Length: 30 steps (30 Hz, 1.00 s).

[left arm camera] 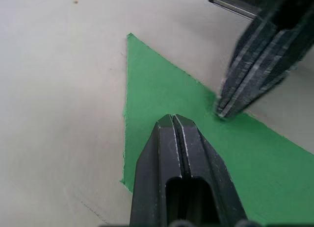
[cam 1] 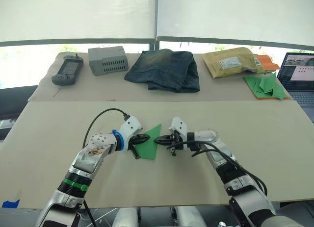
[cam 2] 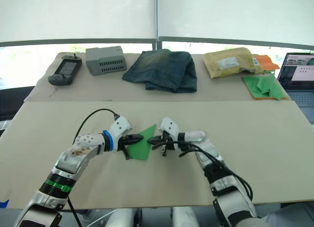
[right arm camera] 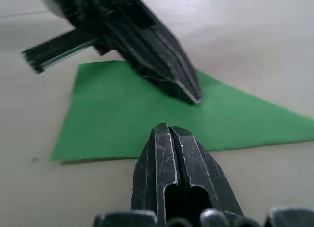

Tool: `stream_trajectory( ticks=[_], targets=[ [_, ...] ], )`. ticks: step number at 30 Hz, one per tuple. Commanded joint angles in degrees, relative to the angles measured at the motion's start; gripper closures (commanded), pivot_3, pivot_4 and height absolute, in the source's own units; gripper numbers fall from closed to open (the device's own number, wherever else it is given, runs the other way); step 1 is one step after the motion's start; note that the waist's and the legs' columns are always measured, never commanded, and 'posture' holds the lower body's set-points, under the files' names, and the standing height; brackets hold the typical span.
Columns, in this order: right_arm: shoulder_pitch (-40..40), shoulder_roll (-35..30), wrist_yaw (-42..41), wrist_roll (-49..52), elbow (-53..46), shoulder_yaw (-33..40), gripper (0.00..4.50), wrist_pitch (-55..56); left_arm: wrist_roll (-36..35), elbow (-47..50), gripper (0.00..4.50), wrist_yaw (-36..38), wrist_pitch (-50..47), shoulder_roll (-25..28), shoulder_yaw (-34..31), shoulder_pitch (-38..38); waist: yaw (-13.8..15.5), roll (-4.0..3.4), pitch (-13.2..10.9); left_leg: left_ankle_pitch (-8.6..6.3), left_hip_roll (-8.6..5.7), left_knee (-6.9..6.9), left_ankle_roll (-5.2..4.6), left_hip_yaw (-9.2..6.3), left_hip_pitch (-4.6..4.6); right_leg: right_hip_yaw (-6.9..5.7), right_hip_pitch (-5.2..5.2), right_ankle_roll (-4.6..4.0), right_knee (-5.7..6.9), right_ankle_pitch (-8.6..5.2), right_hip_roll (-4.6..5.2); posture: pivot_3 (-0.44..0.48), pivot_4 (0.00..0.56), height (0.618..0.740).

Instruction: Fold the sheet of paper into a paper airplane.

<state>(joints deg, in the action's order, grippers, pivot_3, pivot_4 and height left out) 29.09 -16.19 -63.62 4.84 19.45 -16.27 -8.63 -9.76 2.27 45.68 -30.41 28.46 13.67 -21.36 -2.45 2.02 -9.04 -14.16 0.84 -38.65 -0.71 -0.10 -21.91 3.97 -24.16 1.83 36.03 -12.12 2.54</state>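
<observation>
Table: broad and bare near the work, giving the paper a hard backing. Paper airplane: green pointed wedge lying flat mid-table, tip aimed toward the jeans at the far edge. Left tool on the wedge's left side, fingers pressed together on its surface; right tool at its right edge, likewise closed — probably pinning and flattening a crease

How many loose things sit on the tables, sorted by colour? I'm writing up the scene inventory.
Green: 2 (folded green paper wedge, pile of green paper shapes)
Grey: 2 (grey handheld controller, grey vented box)
Blue: 1 (folded blue jeans)
Yellow: 1 (yellow padded mailer)
Black: 1 (open laptop)
Orange: 1 (orange paper)
Total: 8
</observation>
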Motion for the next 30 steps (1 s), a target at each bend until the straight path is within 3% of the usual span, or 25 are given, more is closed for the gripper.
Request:
stream_trajectory(
  ticks=[1, 15, 21, 24, 30],
  targets=[
    [-4.8, -1.4, -1.7, 0.2, -3.6, -2.9, 4.50, -4.0, 1.0, -0.4, 4.48, 0.1, -1.1, 0.2, 1.3, 1.3, 0.0, 0.01, 0.0, 0.00, 0.00, 0.00, 0.00, 0.00, 0.01, 0.00, 0.01, 0.01, 0.00, -0.01, 0.00, 0.000, 0.150, 0.728],
    [-13.0, -6.8, -1.7, -0.1, -21.6, -10.3, 4.50, -15.2, 1.0, 0.1, 4.48, 0.8, -1.2, 0.2, 1.7, 2.5, 0.0, -0.05, 0.2, -0.01, -0.01, 0.05, 0.01, 0.01, 0.04, -0.01, 0.01, 0.01, -0.03, -0.07, -0.02, 0.000, 0.150, 0.728],
    [-9.5, -6.4, 3.3, 6.6, -28.3, -1.1, 4.50, -20.7, 0.7, -0.6, 4.48, 0.6, -1.4, -0.4, 1.1, 1.7, 0.2, -0.02, 0.2, 0.00, -0.02, 0.03, 0.01, 0.02, -0.05, 0.00, -0.05, 0.02, -0.05, -0.08, 0.00, 0.000, 0.150, 0.728],
    [-5.8, -5.2, 7.8, 6.3, -26.9, 1.6, 4.50, -21.2, 1.3, -1.5, 4.48, 0.8, -1.1, -0.5, 1.6, 1.4, 0.2, -0.02, 0.2, 0.00, -0.03, 0.01, 0.01, 0.02, -0.08, 0.00, -0.07, 0.03, -0.05, -0.08, 0.00, 0.000, 0.150, 0.728],
    [-3.2, -3.5, 11.4, 2.7, -19.3, -1.3, 4.50, -17.5, 1.6, -2.5, 4.48, 0.7, -0.8, -1.3, 1.5, 0.2, 0.6, -0.02, 0.2, 0.00, -0.05, 0.02, 0.00, 0.00, -0.10, -0.07, -0.09, 0.02, -0.05, -0.08, -0.04, 0.000, 0.150, 0.728]
  ],
)
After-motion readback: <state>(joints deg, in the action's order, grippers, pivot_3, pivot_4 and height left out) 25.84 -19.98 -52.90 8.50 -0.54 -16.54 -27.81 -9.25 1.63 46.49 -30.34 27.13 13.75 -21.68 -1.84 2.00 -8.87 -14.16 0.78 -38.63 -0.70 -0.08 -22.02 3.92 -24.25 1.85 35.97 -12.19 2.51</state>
